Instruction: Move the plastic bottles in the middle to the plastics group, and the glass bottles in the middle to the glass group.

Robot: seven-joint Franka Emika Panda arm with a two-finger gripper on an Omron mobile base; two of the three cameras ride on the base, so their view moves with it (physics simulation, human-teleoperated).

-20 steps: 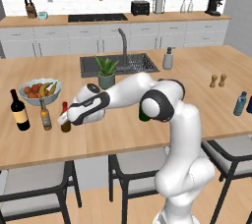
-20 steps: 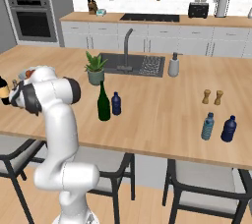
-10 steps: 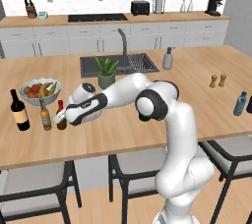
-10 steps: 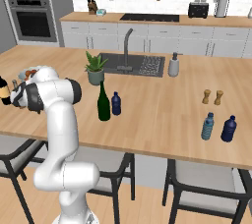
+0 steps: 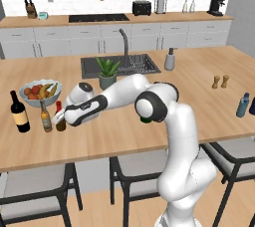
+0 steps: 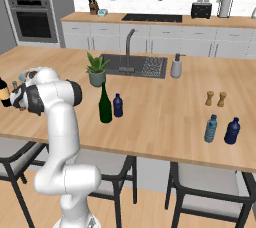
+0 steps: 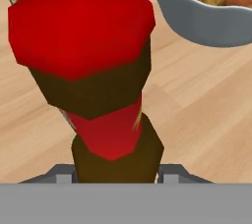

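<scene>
Kitchen island of pale wood ran across both base views, with the white arm stretched low toward its far left end. The gripper sat at the brown bottle with a red cap, which stood upright on the wood just beside the slim amber bottle and near the black wine bottle with a cream label. A bowl of fruit rested just behind that group. In the hand view the brown bottle rose close to the camera between the two finger tips, its red cap uppermost, with the bowl's rim at the upper right; whether the fingers pressed the bottle's sides could not be told, since its base hid them. From the right base view the tall dark green wine bottle and the small deep-blue bottle stood side by side in the middle of the island, in front of a potted plant and the sink. Well apart, near the right end, the light-blue bottle with a dark cap and the darker blue bottle stood together, with two small wooden shakers behind them.
</scene>
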